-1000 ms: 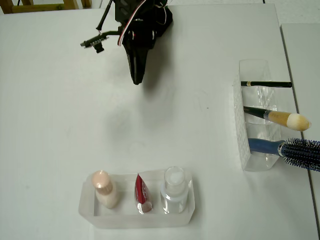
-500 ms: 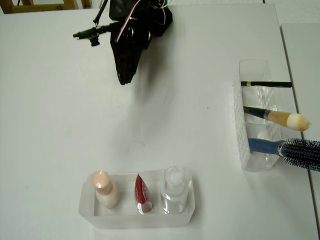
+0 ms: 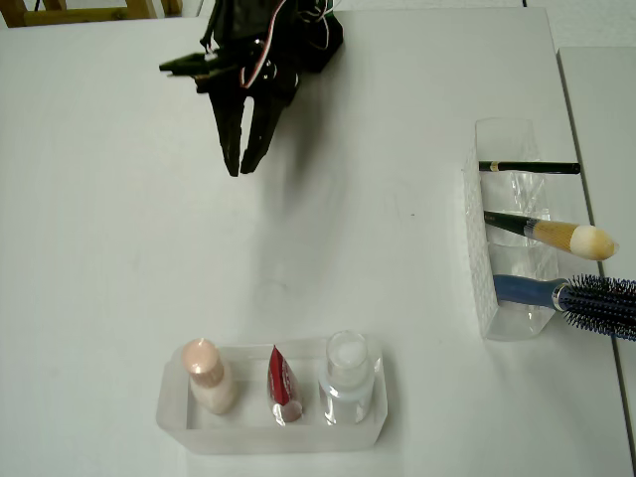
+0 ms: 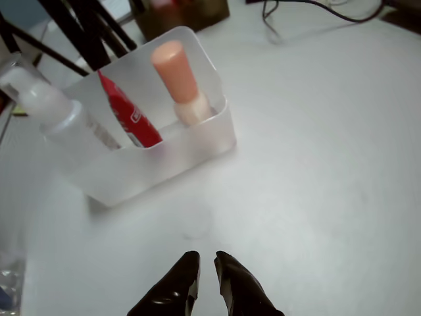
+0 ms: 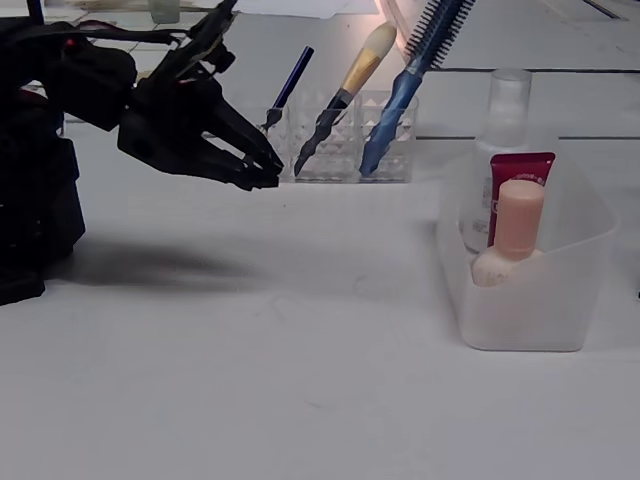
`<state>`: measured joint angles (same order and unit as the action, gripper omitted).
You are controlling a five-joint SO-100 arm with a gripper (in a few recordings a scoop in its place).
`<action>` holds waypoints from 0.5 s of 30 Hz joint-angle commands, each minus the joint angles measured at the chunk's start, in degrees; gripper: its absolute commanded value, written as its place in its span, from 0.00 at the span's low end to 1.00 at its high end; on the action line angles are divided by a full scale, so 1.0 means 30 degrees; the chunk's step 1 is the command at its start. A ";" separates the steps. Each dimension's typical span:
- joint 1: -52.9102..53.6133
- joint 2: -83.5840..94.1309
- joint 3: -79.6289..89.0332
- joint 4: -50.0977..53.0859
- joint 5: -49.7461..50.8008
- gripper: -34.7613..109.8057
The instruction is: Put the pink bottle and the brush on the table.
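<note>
Claw (image 3: pixel 241 164) closed, empty, above the bench (image 3: pixel 99 248), well apart from the pink bottle (image 3: pixel 207 376) upright in its frosted tray (image 3: pixel 171 417). We judge the bottle light, rigid, slick; pinch the cap. Brush (image 3: pixel 556 235) leans in the clear holder (image 3: pixel 480 288); grip its stiff handle.

A lab-like bench: plain white table (image 3: pixel 119 258), loose cables (image 4: pixel 309 16), staged clear organisers (image 3: pixel 502 248).

The overhead view looks straight down on the table (image 3: pixel 119 248), the fixed view sits low beside the tray (image 5: pixel 530 300), and the wrist view faces that tray (image 4: pixel 158 158) closely.
</note>
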<state>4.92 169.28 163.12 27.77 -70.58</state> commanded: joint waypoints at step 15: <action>0.0117 -0.7324 -0.1113 -0.9756 -0.5947 0.24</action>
<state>4.92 148.71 162.95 2.02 -87.01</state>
